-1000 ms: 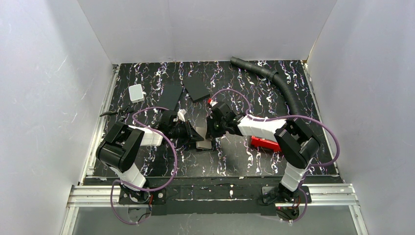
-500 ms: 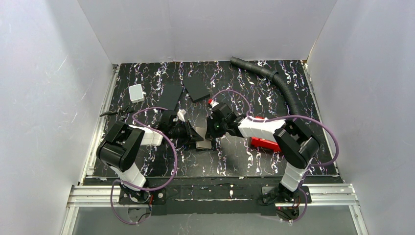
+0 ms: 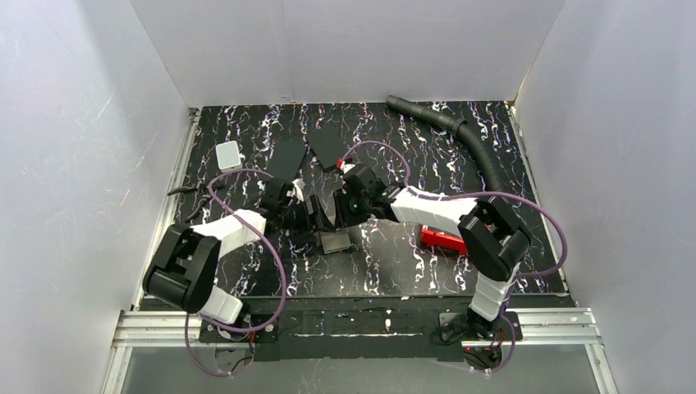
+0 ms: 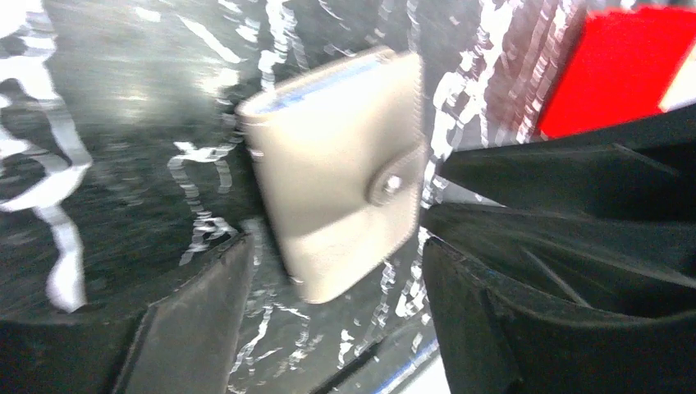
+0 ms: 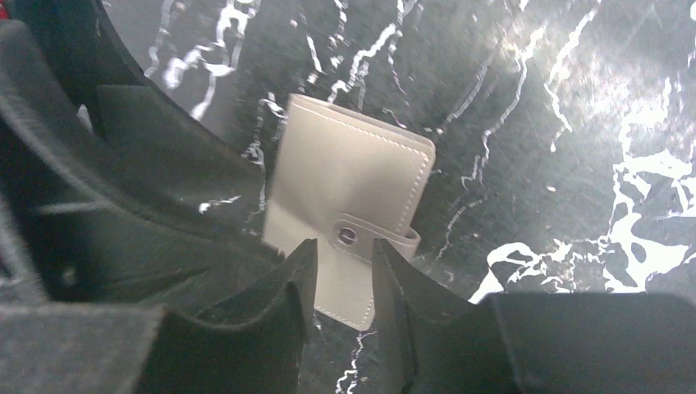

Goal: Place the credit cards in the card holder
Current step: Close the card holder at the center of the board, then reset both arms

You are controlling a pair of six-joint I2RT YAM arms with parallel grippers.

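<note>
The card holder (image 3: 335,240), folded shut with its snap tab fastened, is lying on the marbled black surface (image 3: 410,271) near the middle, between the two arms. The left fingers (image 3: 315,216) are hanging spread wide above it, gripping nothing. The right fingers (image 3: 345,215) are hovering slightly parted over the tab, also empty. A red tray (image 3: 443,240) is sitting to the right.

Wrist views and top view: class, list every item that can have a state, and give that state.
card holder, folded shut, snap tab fastened, lying on the table.
left gripper, open, holding nothing.
right gripper, slightly open above the snap tab, holding nothing.
red tray, mostly hidden, contents unseen.
</note>
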